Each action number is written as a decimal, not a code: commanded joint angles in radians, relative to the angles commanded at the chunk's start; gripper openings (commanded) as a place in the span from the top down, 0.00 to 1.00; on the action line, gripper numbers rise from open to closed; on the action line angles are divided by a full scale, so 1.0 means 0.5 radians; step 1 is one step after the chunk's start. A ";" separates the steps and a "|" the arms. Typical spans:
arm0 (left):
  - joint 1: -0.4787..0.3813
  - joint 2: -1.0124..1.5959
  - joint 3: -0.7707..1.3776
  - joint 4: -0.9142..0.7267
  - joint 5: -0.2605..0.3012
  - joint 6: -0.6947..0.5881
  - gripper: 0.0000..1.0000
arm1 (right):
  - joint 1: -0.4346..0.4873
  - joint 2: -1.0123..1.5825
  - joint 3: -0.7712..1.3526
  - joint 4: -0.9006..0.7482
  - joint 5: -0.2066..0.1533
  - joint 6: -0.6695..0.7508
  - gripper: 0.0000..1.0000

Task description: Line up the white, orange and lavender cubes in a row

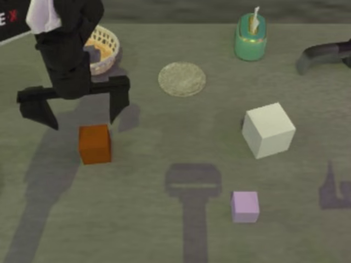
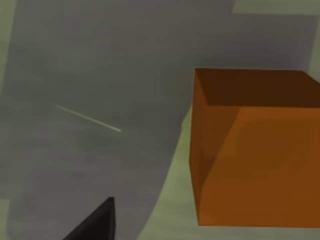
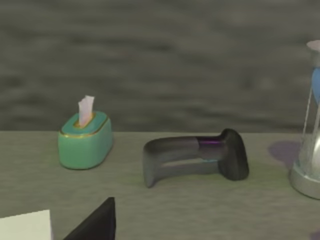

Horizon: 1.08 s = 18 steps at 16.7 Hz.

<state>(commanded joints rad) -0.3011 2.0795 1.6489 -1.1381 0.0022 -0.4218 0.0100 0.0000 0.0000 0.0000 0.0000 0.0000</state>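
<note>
A dull green table (image 1: 164, 230) carries everything. An orange cube (image 1: 94, 144) sits at the left, a white cube (image 1: 269, 130) at the right, and a small lavender cube (image 1: 245, 206) nearer, between them. Farther back lie a wicker basket (image 1: 107, 46) on the left, a round mat (image 1: 182, 79) in the middle, a green tissue box (image 1: 250, 37), and a dark scanner (image 1: 323, 55) at the right edge. An hourglass (image 3: 310, 150) stands beside the scanner.

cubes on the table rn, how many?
3. Rust-orange matte cube at left, just below the left end effector; large off-white matte cube at right; small lavender matte cube below it. None visibly hidden.
</note>
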 joint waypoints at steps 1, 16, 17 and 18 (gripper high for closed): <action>-0.001 0.003 -0.005 0.006 0.000 0.001 0.00 | 0.000 0.000 0.000 0.000 0.000 0.000 0.00; -0.008 0.242 -0.374 0.612 0.002 0.004 0.15 | 0.000 0.000 0.000 0.000 0.000 0.000 0.00; -0.008 0.242 -0.374 0.612 0.002 0.004 0.23 | 0.000 0.000 0.000 0.000 0.000 0.000 0.00; -0.008 0.242 -0.374 0.612 0.002 0.004 0.30 | 0.000 0.000 0.000 0.000 0.000 0.000 0.00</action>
<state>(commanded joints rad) -0.3049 2.2003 1.4618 -0.8322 0.0031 -0.4195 0.0100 0.0000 0.0000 0.0000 0.0000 0.0000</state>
